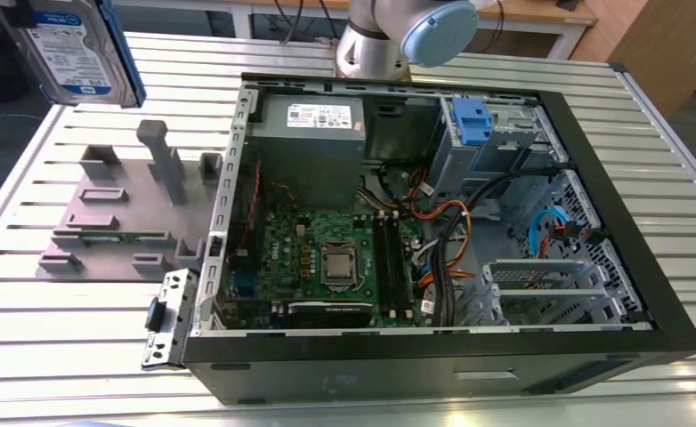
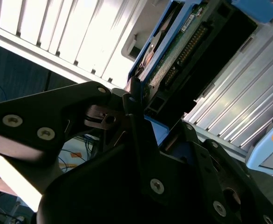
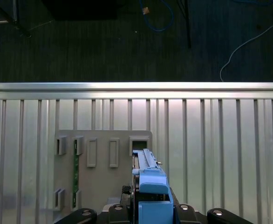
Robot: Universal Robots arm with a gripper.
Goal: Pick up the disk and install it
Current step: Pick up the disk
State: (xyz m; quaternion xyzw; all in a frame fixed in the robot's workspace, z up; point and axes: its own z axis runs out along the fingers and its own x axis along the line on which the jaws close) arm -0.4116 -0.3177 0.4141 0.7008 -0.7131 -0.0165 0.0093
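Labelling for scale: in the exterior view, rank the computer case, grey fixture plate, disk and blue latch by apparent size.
computer case
grey fixture plate
disk, cropped and perhaps nearer the camera, so unsure
blue latch

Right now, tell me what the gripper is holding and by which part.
The gripper holds the disk up in the air, clamped at one end across its blue bracket.

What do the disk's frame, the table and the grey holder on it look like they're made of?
Frame of the disk: bright blue, matte, moulded-looking, likely plastic. Table: silvery ribbed slats with a sheen, probably aluminium. Holder: uniform dull grey blocks and slots, perhaps plastic or printed; hard to tell.
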